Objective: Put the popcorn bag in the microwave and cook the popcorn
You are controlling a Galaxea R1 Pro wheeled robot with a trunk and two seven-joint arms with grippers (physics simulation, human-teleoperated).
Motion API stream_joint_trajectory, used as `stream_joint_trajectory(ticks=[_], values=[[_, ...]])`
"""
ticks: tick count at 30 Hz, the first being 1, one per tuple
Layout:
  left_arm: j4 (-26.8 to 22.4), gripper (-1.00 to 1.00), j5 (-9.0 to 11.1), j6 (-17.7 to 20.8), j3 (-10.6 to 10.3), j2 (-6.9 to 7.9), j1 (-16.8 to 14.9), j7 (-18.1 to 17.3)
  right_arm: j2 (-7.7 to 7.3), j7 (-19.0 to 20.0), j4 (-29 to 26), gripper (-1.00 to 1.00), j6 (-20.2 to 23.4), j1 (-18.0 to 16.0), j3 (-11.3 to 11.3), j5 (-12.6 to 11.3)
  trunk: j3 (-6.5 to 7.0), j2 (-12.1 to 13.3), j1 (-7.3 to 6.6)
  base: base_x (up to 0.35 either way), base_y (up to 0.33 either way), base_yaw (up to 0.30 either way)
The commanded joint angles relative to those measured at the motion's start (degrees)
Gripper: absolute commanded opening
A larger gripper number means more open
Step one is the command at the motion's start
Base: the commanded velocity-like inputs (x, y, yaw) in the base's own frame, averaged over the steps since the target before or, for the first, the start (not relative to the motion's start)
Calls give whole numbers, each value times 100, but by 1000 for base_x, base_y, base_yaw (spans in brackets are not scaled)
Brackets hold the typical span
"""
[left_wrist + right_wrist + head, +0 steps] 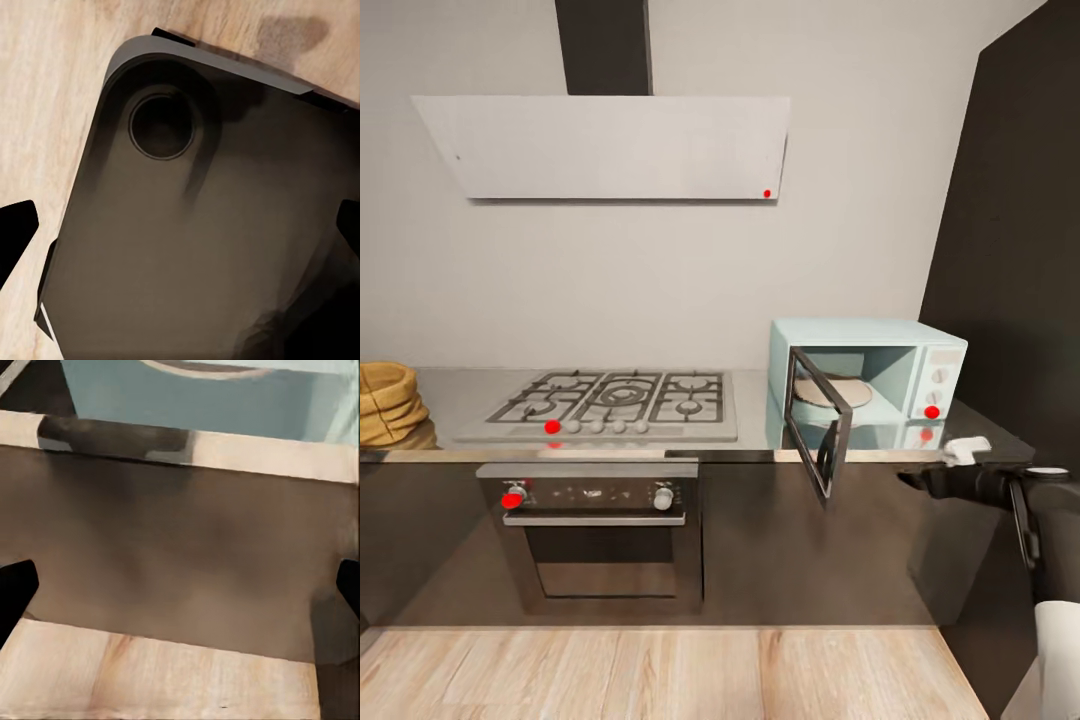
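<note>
The microwave (865, 385) door is left swung open to receive the popcorn bag (388, 403), which is seen far along the worktop (755, 400) beyond the hob, while both tools' fingertips are spread wide around nothing.

The right arm (1000, 487) reached forward at the right side of the head view, dark and held almost level, with a white part (964, 451) near its front end. The right claw (180, 585) showed its two dark fingertips (15, 592) at the opposite edges of the right wrist view, set wide apart and holding nothing. The left claw (180, 225) pointed down, its fingertips (16, 229) also spread wide with nothing between them.
</note>
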Motion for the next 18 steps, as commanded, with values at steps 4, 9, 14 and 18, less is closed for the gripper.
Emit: stream_joint_trajectory(ticks=[4,9,14,18], values=[[-5,100,31,-11,-8,-1,1,1,3,-422,1072,100,-113,-6,-284,198,-5,-3,0,-1,1,0],[-7,100,31,-11,-8,-1,3,1,55,-1085,2943,100,-1173,-7,-291,208,-5,-3,0,0,0,0],[-6,100,33,-11,-7,-1,0,1,95,-2085,5716,100,-2472,-6,-280,210,-5,-3,0,0,0,0],[-5,100,32,-11,-8,-1,-1,1,140,-3639,7006,100,-3027,104,-275,199,-5,-3,0,0,0,0]])
